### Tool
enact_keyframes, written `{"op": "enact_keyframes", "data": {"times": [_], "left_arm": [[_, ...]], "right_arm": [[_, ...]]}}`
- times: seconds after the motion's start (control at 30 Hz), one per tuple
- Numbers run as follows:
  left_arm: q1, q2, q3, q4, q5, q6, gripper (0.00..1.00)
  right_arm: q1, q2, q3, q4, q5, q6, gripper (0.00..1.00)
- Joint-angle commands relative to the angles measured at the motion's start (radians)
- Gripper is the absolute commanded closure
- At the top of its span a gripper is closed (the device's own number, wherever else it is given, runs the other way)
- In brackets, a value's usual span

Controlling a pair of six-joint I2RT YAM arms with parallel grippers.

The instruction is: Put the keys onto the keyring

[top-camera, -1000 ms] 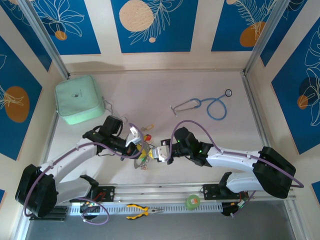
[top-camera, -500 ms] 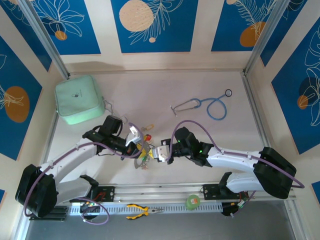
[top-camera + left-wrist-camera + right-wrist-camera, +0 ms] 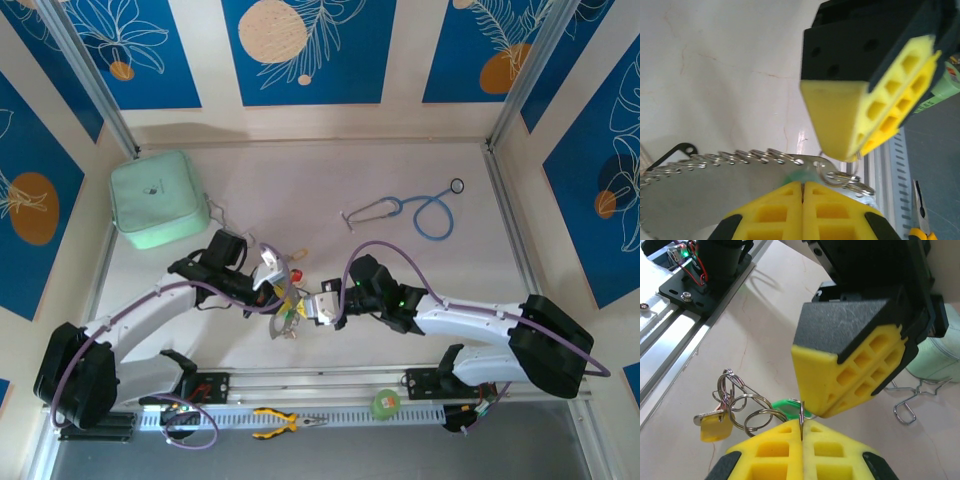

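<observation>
One mint-green case (image 3: 158, 200). Right of it, one blue stethoscope (image 3: 425, 212). Below and right of the case, one keyring (image 3: 740, 157) and one bunch of keys (image 3: 287, 318), their number unclear; farther below, one pair of pliers (image 3: 285, 422) and one green tape roll (image 3: 385, 403)

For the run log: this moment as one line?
left gripper: shut on green key | right gripper: shut on split ring | keyring: chain reaches left pads

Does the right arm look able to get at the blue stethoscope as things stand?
Probably not yet: the table toward the stethoscope looks free, but the right gripper is shut on the keyring.
</observation>
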Motion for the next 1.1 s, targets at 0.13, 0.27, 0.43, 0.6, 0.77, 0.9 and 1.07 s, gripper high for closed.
{"op": "enact_keyframes", "data": {"times": [0.13,0.27,0.43,0.6,0.77,0.9,1.07], "left_arm": [[0.011,0.003,0.029,-0.008,-0.020,-0.004,1.00],[0.011,-0.006,0.033,-0.033,-0.093,0.013,1.00],[0.006,-0.004,0.054,-0.131,-0.275,0.129,1.00],[0.006,0.012,0.073,-0.215,-0.470,0.221,1.00],[0.005,0.082,0.075,-0.290,-0.583,0.267,1.00],[0.003,0.115,0.074,-0.265,-0.596,0.261,1.00],[0.001,0.156,0.071,-0.218,-0.655,0.224,0.74]], "right_arm": [[0.006,-0.020,-0.011,0.039,-0.027,-0.010,1.00],[0.006,-0.011,-0.015,0.037,-0.010,-0.005,1.00],[0.006,0.001,-0.014,0.023,0.002,-0.014,1.00],[0.007,-0.004,-0.015,-0.010,0.025,-0.030,1.00],[0.008,-0.007,-0.019,-0.013,0.031,-0.035,1.00],[0.010,-0.007,-0.020,-0.016,0.029,-0.039,1.00],[0.012,-0.007,-0.022,-0.018,0.030,-0.039,1.00]]}}
